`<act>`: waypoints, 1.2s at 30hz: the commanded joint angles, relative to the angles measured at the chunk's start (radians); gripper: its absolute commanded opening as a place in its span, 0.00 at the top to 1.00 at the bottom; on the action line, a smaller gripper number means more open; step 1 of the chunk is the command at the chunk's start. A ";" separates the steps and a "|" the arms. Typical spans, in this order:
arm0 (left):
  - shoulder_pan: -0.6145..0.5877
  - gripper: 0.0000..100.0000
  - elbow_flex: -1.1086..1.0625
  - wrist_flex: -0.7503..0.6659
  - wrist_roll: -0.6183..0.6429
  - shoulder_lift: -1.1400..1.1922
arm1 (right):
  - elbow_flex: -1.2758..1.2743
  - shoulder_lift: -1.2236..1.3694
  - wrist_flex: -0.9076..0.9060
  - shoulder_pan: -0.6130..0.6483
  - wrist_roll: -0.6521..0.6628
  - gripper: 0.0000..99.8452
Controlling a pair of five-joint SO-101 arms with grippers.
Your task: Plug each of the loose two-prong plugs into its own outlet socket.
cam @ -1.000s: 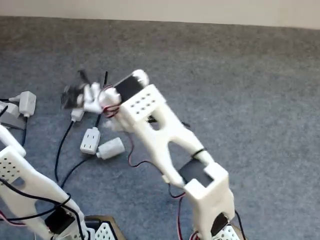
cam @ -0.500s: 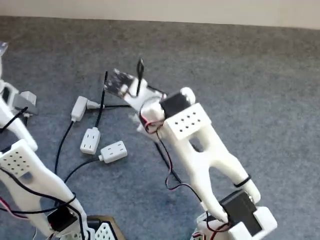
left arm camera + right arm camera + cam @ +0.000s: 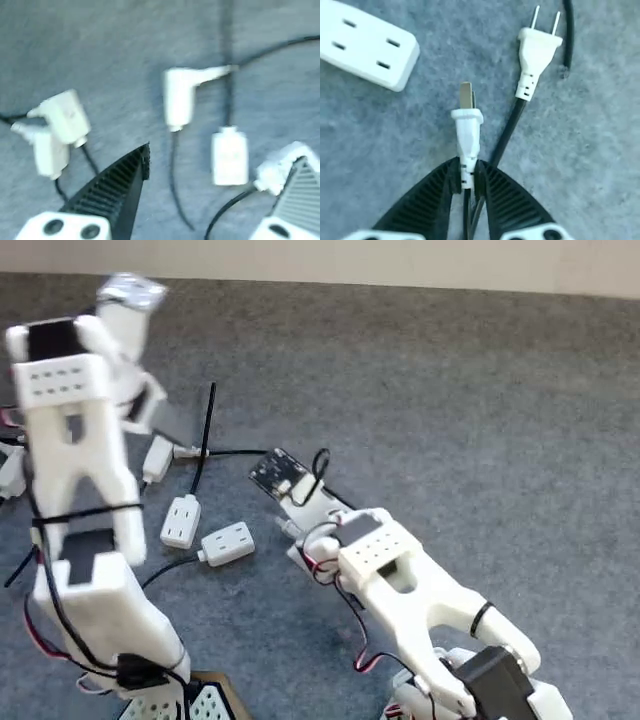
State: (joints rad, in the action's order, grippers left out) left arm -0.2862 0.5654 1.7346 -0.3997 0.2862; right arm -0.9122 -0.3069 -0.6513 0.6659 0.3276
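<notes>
The right gripper (image 3: 466,172) pinches one white two-prong plug (image 3: 467,125) by its back end. The prongs point out past a white outlet block (image 3: 367,47) that is near but not touching, and a second plug (image 3: 537,47) lies loose just beside it on the grey carpet (image 3: 600,165). The left gripper (image 3: 223,152) hangs wide open with nothing in it, above an angled plug (image 3: 180,95) and a small outlet (image 3: 230,167) toward the carpet's left edge. Three other plugs look pushed in already, so most likely only part of the plugging is left to do.
</notes>
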 commanded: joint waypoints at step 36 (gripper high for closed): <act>0.116 0.61 -1.446 -0.694 0.153 -0.917 | 0.166 0.208 -0.053 0.088 -0.008 0.88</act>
State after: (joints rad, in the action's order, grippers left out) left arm -0.1557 -0.8999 1.0579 -0.2539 -0.6345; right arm -0.8707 -0.2163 -0.6943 0.7564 0.3245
